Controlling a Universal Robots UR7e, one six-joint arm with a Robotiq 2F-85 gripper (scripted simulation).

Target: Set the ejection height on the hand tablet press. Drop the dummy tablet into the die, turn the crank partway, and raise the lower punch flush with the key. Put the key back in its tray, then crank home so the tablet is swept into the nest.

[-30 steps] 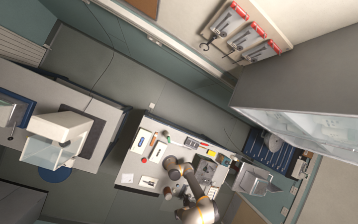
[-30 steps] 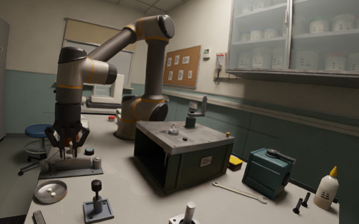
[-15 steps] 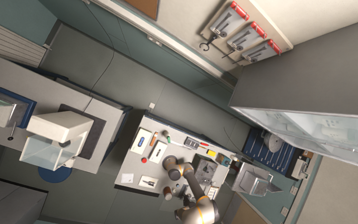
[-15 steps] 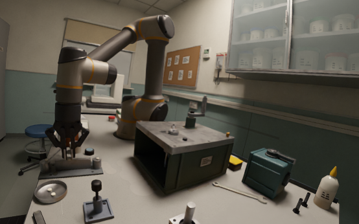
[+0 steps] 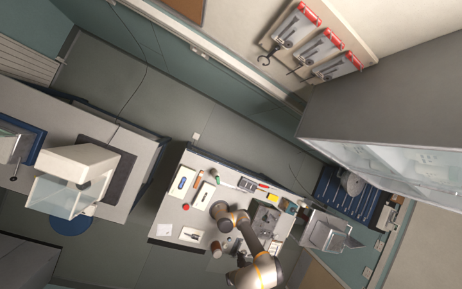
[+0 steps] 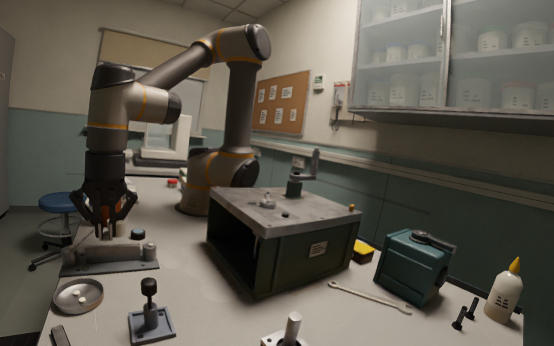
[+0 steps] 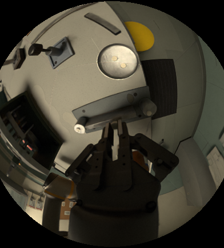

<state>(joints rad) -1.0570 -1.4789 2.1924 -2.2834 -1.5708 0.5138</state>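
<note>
The key [image 7: 115, 125] stands in its tray [image 6: 109, 254] at the table's left edge and is clamped in my closed gripper [image 6: 103, 233], which points straight down over the tray's middle. The tray is a grey bar on a flat plate, with a round peg at each end. In front of it a round metal dish [image 6: 77, 295] holds two small white tablets [image 7: 118, 62]. The tablet press [image 6: 281, 235] is a dark green box with a grey top plate to the right. Its crank [image 6: 303, 175] stands at the back of the top, with a small die hole [image 6: 284, 215] nearer the front.
A teal box [image 6: 410, 264] sits right of the press. A wrench [image 6: 369, 296] lies in front of it, and a glue bottle [image 6: 503, 290] stands at the far right. A knobbed post on a plate [image 6: 150, 312] stands near the front edge. An orange jar stands behind my gripper.
</note>
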